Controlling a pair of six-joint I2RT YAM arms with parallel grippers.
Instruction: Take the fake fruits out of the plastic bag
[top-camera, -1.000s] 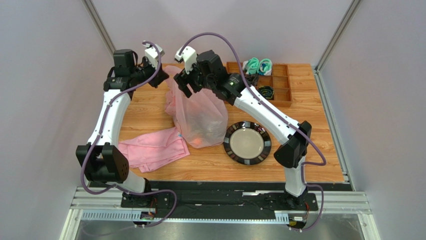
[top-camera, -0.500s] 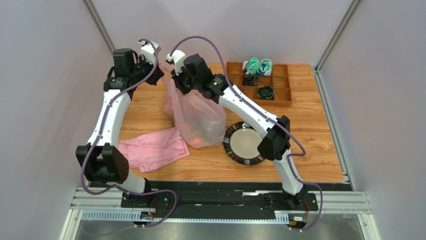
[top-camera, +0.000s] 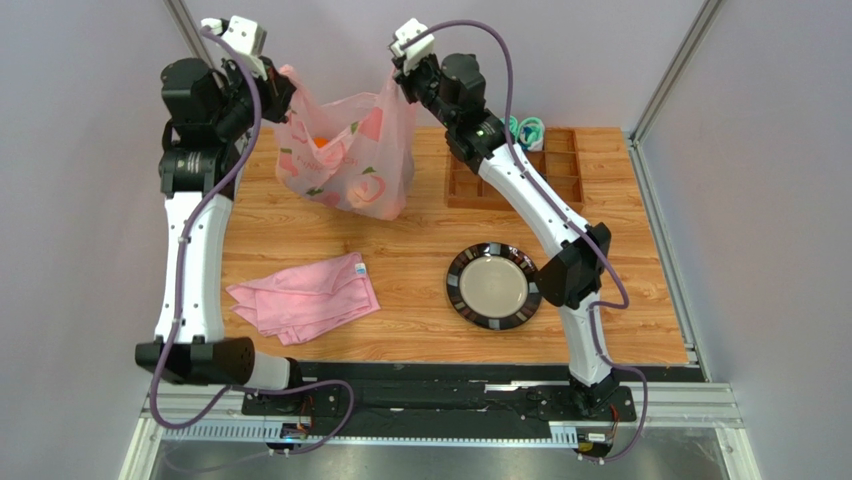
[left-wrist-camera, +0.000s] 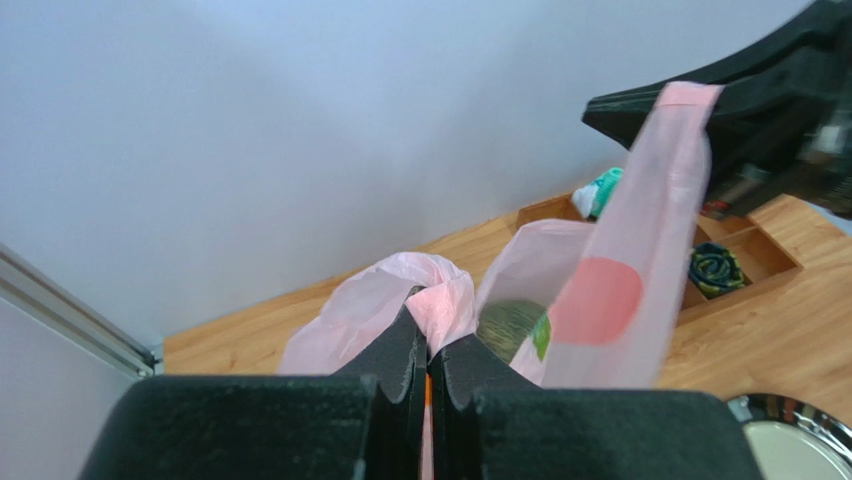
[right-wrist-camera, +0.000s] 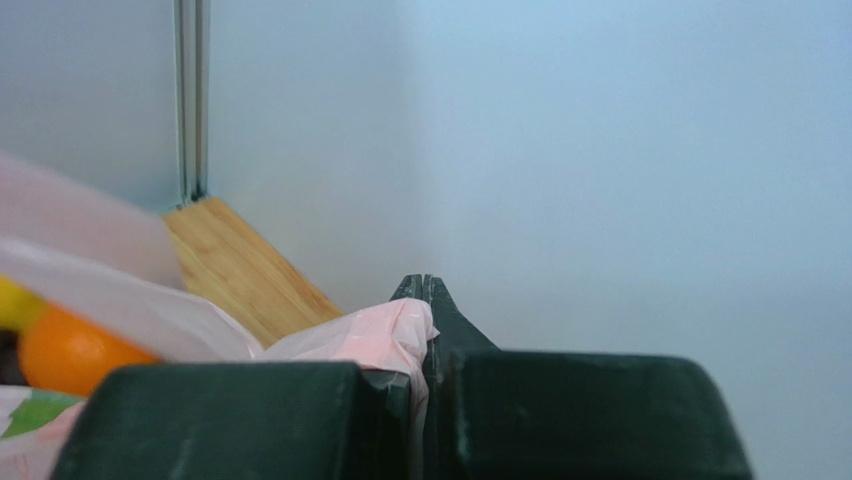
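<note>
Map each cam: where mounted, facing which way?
Top external: above, behind the bases, looking down at the table; left arm and right arm show, holding the plastic bag.
Left wrist: behind the left gripper, facing the wooden tray.
Right wrist: behind the right gripper, facing the back wall.
Shared: all three see the bag.

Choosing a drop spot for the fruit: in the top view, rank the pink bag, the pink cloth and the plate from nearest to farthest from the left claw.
1. Bag: pinched in the left claw itself, up at the far left.
2. Cloth: near left, lying flat.
3. Plate: near right, clearly the farthest.
</note>
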